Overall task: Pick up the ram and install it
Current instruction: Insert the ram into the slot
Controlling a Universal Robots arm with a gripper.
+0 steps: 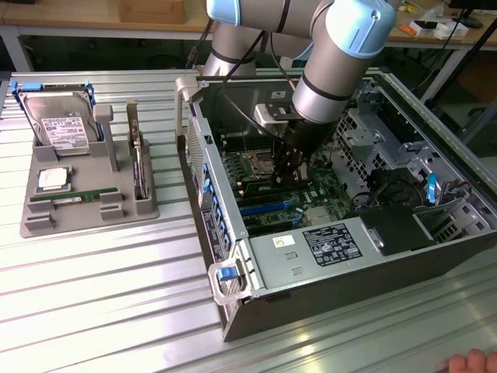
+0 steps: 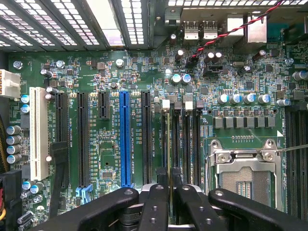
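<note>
My gripper point(image 1: 291, 167) is down inside the open computer case point(image 1: 435, 256), over the motherboard point(image 1: 268, 210). In the wrist view the gripper point(image 2: 169, 195) is shut on the ram point(image 2: 168, 159), a thin board seen edge-on. The ram runs along one of the black memory slots point(image 2: 185, 144), beside the empty processor socket point(image 2: 245, 175). I cannot tell how deep it sits in the slot. A second green stick with a white label point(image 1: 78, 196) lies flat in the grey tray point(image 1: 35, 221) at the exterior view's left.
The tray also holds a hard drive point(image 1: 58, 124), a square silver chip point(image 1: 53, 179) and an upright card with a bracket point(image 1: 138, 167). Case walls and a drive cage point(image 1: 373, 128) close in around the arm. A hand point(image 1: 470, 361) shows at the exterior view's lower right.
</note>
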